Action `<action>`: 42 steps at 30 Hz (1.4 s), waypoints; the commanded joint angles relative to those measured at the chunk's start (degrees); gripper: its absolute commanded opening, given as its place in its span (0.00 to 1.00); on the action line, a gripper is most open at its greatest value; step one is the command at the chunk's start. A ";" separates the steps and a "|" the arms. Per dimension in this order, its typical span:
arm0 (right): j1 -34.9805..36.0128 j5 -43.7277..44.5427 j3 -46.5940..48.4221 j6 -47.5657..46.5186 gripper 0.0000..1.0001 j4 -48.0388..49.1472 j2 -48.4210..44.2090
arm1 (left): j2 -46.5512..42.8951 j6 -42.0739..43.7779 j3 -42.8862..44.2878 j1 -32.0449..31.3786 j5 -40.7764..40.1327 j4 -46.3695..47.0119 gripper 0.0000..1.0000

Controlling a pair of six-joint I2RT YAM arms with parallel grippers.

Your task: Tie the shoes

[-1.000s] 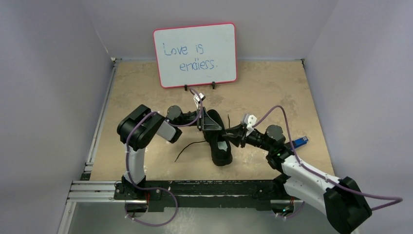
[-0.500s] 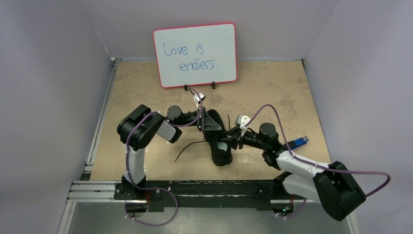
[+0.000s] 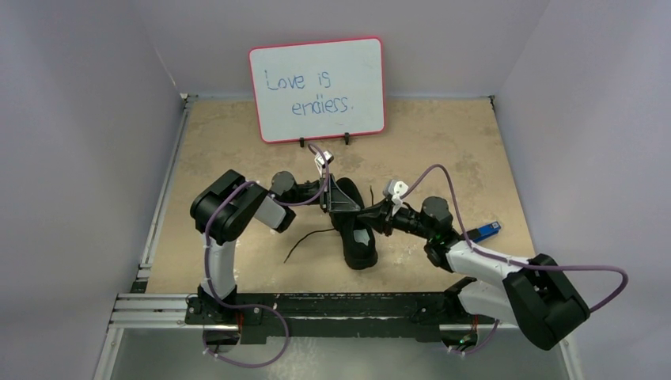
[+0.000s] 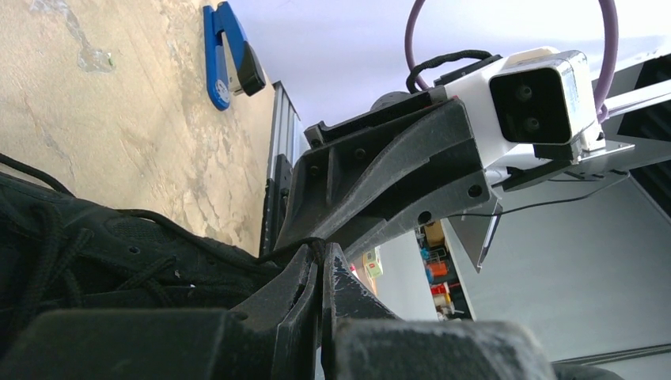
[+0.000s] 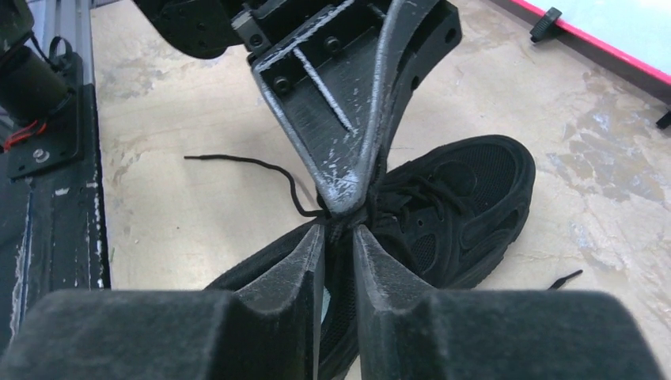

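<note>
The left gripper [image 5: 346,207] pinches the lace [image 5: 237,162] directly before the slightly parted tips of the right gripper [image 5: 339,237], over the shoe [image 5: 467,198] stretching toward upper right.

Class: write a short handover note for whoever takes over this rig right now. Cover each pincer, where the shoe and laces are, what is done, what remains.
Left pincer: shut on a lace above the shoe, free end trailing on the table.
Right pincer: open narrowly, fingertips either side of the left pincer's tip.
Shoe: upright mid-table; other lace end lies loose beside it.
Done: one lace pinched up; no knot or bow visible.
Left: probably close the right pincer on the lace, then cross, knot and tighten.
</note>
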 commanded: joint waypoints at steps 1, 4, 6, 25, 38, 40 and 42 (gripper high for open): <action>0.24 0.85 3.41 2.49 0.09 1.42 0.47 | -0.92 -0.70 0.75 0.41 -1.03 13.76 0.00; 0.28 6.23 8.37 5.78 0.00 -18.14 -3.79 | -1.62 -0.54 0.52 0.78 -1.10 13.45 0.00; 0.28 11.21 15.52 10.14 0.00 -37.68 -6.42 | -2.41 1.45 0.25 1.23 -1.21 10.76 0.00; -2.74 -1.99 53.70 32.78 0.00 -95.96 12.18 | -35.37 58.43 1.78 -0.53 -27.69 -75.91 0.39; -8.59 -12.34 52.48 41.13 0.00 -87.77 14.01 | -50.05 72.21 -9.13 -25.73 -57.34 -61.57 0.44; -8.59 -12.07 52.08 41.54 0.00 -87.59 14.09 | -47.00 75.14 -7.95 -27.43 -60.30 -60.07 0.45; -8.58 -11.60 52.34 41.86 0.00 -87.41 14.21 | -44.54 77.36 -6.69 -28.37 -62.35 -58.57 0.45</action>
